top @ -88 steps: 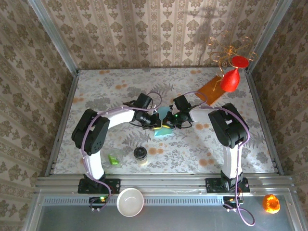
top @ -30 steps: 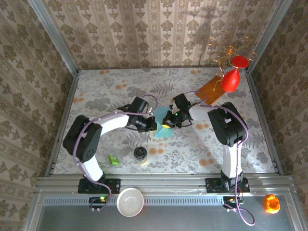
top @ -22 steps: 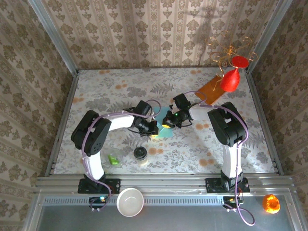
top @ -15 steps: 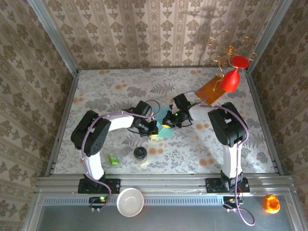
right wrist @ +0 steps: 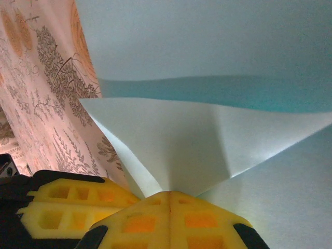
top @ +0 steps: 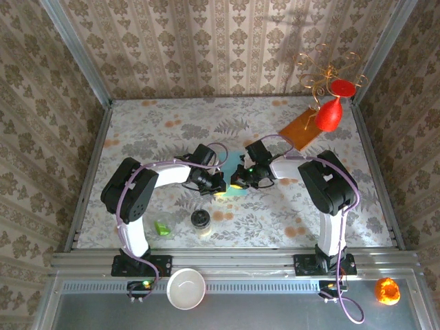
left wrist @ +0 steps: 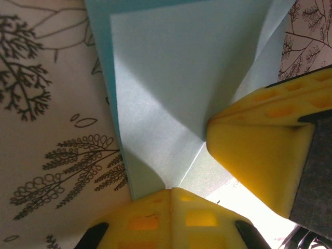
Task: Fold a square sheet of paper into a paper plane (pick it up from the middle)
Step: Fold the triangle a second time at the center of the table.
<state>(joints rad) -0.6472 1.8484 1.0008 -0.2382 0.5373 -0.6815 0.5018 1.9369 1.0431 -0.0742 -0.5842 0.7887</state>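
1. Top external: the square sheet of paper point(top: 229, 160) lies mid-table point(top: 137, 137), partly folded, with both wrists over it.
2. Left wrist: the left gripper point(left wrist: 171, 191) has its jaws fully closed, pinching a raised crease at the sheet's edge.
3. Right wrist: the right gripper point(right wrist: 169, 194) has its jaws fully closed on the tip of a lifted triangular flap.
4. The 2 gripper tips sit just beside each other.

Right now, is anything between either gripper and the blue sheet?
Nothing visible does. The left gripper and the right gripper, both shut, already have their tips right at the folded light blue sheet.
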